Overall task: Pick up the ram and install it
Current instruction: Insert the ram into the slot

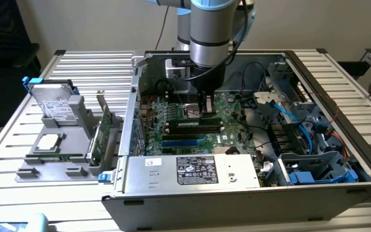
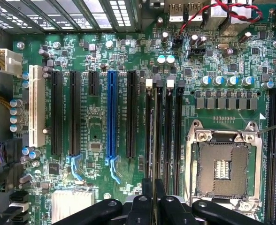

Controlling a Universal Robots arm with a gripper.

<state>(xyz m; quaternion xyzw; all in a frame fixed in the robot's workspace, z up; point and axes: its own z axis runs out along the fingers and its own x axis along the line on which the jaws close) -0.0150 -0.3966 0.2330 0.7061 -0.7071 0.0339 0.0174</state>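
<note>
**Ram clamped in gripper, down at the memory slots**

Exterior view: arm reaches down into the open computer case [image 1: 314,191]. The gripper [image 1: 205,112] sits low over the motherboard [image 1: 172,140], jaws closed on the ram [image 1: 202,118]. The ram is level, at the black memory slots [image 1: 195,128]; can't tell if it's seated. The power supply [image 1: 192,171] is at the case's near wall. On the exterior view's left, outside the case, a grey holder [image 1: 50,166] carries a hard drive [image 1: 53,104] and an upright green card [image 1: 100,137].

Wrist view: looking straight down on the motherboard [image 2: 95,136]. The gripper [image 2: 153,190] fingertips [image 2: 146,192] are close together, with the ram [image 2: 153,159] edge-on between them as a thin line. It runs along the outermost of four black memory slots [image 2: 168,136], the one farthest from the empty processor socket [image 2: 222,168]. A blue slot [image 2: 111,112] and a white slot [image 2: 36,105] are on the other side.
</note>
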